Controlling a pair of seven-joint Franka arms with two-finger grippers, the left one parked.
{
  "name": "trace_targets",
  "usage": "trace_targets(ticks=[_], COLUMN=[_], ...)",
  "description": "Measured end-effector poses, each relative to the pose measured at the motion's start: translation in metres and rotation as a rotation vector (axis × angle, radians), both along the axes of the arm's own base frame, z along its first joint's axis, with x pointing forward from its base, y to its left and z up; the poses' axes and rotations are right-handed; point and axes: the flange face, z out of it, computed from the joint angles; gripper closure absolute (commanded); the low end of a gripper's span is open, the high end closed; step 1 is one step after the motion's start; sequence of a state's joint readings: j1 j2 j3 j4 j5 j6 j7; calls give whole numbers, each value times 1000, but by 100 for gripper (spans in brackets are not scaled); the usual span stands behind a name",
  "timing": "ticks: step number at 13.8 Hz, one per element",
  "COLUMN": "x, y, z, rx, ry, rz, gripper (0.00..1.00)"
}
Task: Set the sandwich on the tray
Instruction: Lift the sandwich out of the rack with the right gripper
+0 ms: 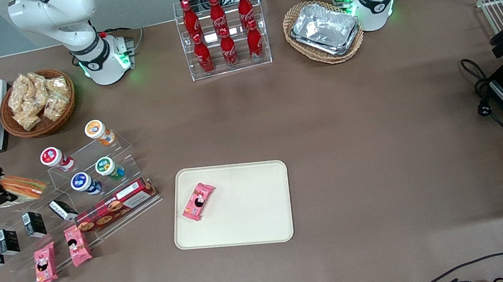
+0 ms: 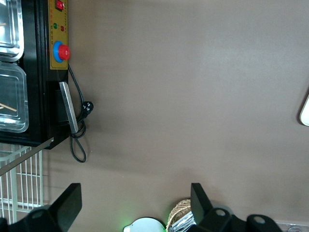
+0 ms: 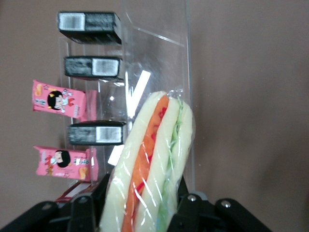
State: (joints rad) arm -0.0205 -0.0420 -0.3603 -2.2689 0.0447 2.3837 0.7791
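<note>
One gripper (image 1: 2,193) clamps sandwich (image 1: 24,186), well apart from tray (image 1: 253,212).

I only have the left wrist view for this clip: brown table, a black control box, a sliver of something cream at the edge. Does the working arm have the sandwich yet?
Observer: Yes. The gripper is shut on the sandwich, held above the clear display stand at the working arm's end of the table.
Operator: Is that cream sliver the tray?
Observer: Yes, the tray lies mid-table.
Operator: Anything on it?
Observer: One pink snack packet lies on it, near the corner closest to the stand.
</note>
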Motion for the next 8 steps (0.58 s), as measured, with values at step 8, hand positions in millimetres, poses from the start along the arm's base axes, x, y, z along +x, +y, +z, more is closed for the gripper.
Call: trace_targets(ticks=[8], x=[41], y=[16], z=[125], rx=[13], ry=[15], rz=[85], gripper=[44])
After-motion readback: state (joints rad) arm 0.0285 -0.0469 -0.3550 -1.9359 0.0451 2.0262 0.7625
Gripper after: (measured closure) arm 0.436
